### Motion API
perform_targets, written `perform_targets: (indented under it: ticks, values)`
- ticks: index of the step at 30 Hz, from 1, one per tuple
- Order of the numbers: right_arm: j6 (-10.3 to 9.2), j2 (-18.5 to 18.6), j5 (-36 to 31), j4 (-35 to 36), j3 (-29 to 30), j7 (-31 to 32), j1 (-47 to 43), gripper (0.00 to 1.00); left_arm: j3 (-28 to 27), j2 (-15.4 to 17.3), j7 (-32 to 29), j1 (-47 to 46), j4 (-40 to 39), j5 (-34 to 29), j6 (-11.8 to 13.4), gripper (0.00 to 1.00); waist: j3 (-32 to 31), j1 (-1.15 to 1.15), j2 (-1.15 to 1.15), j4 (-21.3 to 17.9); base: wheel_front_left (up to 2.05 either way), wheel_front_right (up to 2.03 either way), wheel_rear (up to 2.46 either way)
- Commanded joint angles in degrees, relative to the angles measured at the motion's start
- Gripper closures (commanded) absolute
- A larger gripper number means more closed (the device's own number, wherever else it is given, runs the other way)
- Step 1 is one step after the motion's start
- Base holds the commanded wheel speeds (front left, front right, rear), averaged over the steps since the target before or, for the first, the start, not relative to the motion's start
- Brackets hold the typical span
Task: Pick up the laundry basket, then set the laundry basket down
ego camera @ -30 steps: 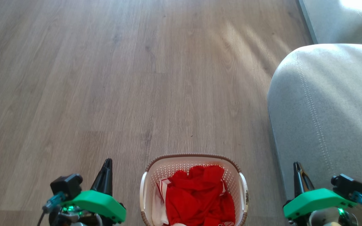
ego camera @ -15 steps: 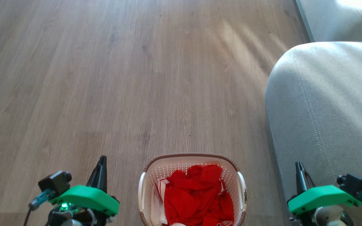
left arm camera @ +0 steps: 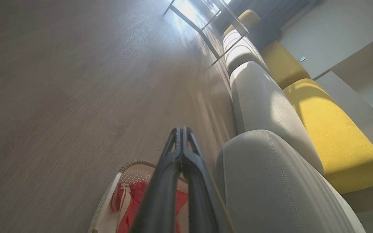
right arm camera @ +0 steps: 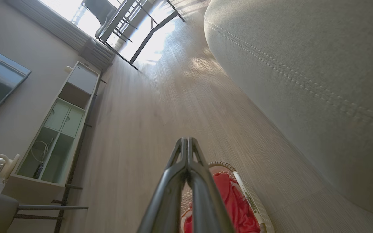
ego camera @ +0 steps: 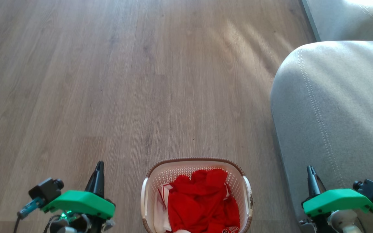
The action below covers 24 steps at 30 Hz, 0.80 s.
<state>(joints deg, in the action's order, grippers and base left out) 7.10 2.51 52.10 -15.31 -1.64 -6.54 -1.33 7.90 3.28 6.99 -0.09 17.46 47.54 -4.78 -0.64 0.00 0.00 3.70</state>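
The laundry basket (ego camera: 193, 159) sits on the floor (ego camera: 108, 81) by the sofa (ego camera: 335, 106), with the left gripper (ego camera: 99, 165) and right gripper (ego camera: 310, 169) flanking it, both pinched closed and empty. Pre-lift or just set down? Either way, don't knock it.

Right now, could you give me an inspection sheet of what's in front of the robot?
surface: wood-look floor, sunlit patches.
job's things: laundry basket standing on the floor, red-and-white clothes inside.
clutter: nothing seen.
grippers: left gripper and right gripper both shut, empty, flanking the basket without touching.
cables: blue-tipped lead by the left wrist camera.
surroundings: grey sofa at the right, yellow cushions, shelf unit.
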Motion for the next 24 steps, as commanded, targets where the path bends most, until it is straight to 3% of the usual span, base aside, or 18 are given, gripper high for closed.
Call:
perform_targets:
  ticks: [1, 24]
  values:
    - [0.17, 1.07, 1.38, 1.76, 0.13, 0.3, 3.29, 1.0, -1.79, 0.54, -0.41, -3.57, -2.21, 1.44, -0.44, 1.0, 0.02, 0.0, 0.0, -0.05, 0.0, 0.0, 0.0]
    - [0.23, 1.19, 13.65, 1.64, 2.14, 3.85, 4.55, 1.0, -5.19, 0.6, -4.04, -4.3, -2.6, 15.12, -1.14, 1.0, 0.26, 0.0, 0.0, -1.17, 0.0, 0.0, 0.0]
